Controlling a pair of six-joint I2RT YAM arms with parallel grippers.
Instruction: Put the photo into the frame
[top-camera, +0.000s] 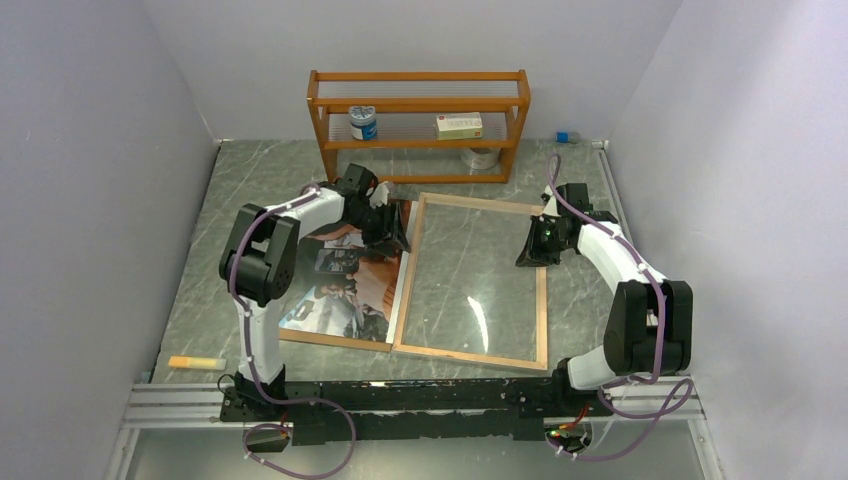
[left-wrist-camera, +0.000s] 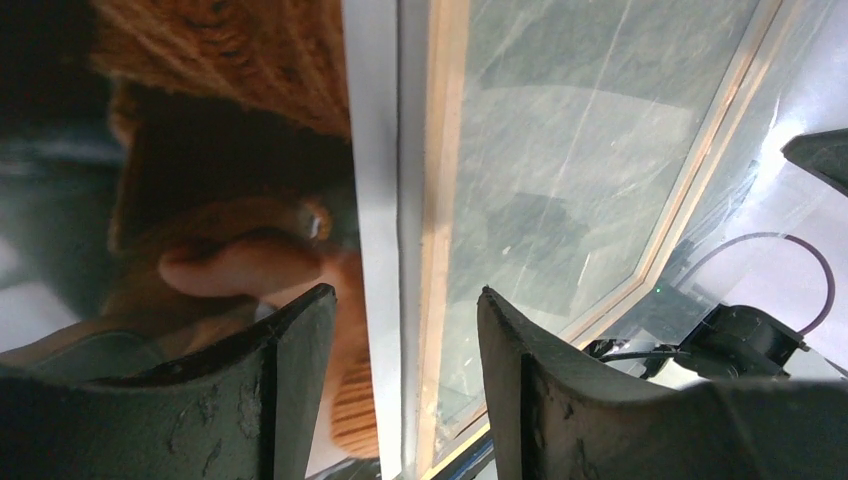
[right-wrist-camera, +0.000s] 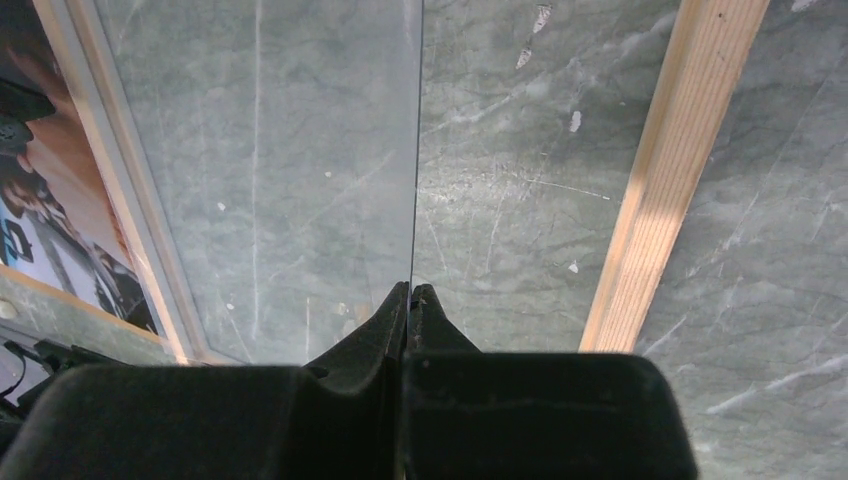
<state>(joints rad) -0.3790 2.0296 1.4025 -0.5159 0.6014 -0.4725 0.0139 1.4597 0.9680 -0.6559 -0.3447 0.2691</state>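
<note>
Top view: the large thin picture frame with light wood rim and clear pane (top-camera: 542, 320) lies flat at picture centre, with nothing in it but the pane. The glossy colour photo (top-camera: 345, 290) sits just left of it on a flat brown board (top-camera: 335, 341), butting the frame's left rim. Your left gripper (top-camera: 388, 228) is over that seam, at the frame's upper left. Your right gripper (top-camera: 528, 250) is just inside the right rim, upper right. The orange wooden shelf rack (top-camera: 420, 77) at the top holds a blue jar (top-camera: 363, 122), a cream box (top-camera: 459, 125) and a silver tape roll (top-camera: 480, 157).

Left wrist: the fingers (left-wrist-camera: 290, 380) stand part-open, straddling the silver-white and wood rim. I see no firm pinch. It reads as lining up to grab that side.

Right wrist: the fingers (right-wrist-camera: 350, 340) are fully closed, tips meeting on the pane's thin edge line. I can't tell whether the pane is nipped. My guess is that it's there to lift the pane so the photo goes under.
</note>
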